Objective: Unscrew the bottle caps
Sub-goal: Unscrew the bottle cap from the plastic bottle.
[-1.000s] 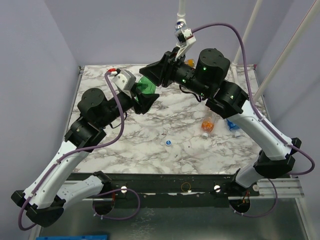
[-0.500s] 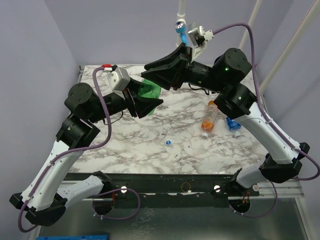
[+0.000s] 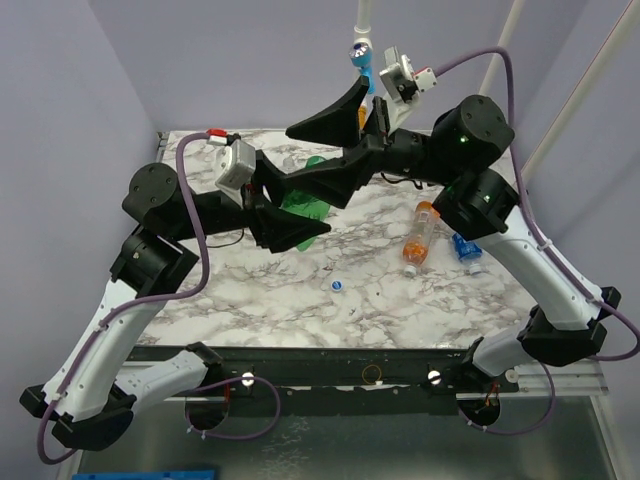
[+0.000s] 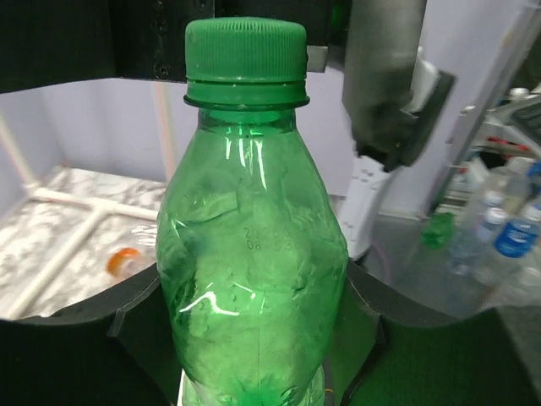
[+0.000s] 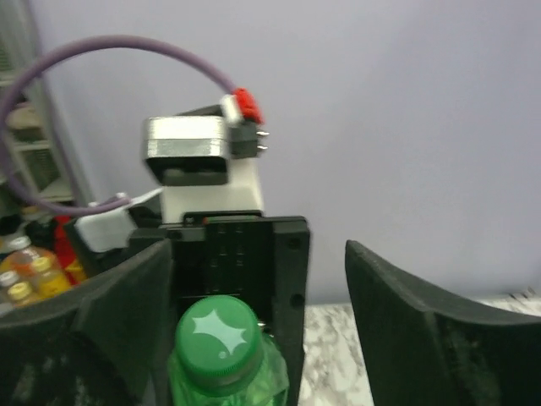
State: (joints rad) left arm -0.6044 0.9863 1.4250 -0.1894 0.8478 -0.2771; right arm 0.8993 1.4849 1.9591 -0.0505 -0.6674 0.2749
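Green bottle (image 4: 254, 254), one of three, sits clamped in the left gripper (image 3: 290, 215) above the table (image 3: 250, 290). The right gripper (image 5: 256, 249) gapes wide around its one green cap (image 5: 215, 334), gripping nothing. Orange bottle (image 3: 419, 236) and blue-labelled bottle (image 3: 466, 249) lie on the marble near one loose cap (image 3: 338, 286).

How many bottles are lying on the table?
2. The orange bottle lies right of the middle, and the blue-labelled bottle lies just right of it. The green bottle is not lying: the left gripper holds it. The arms may hide another.
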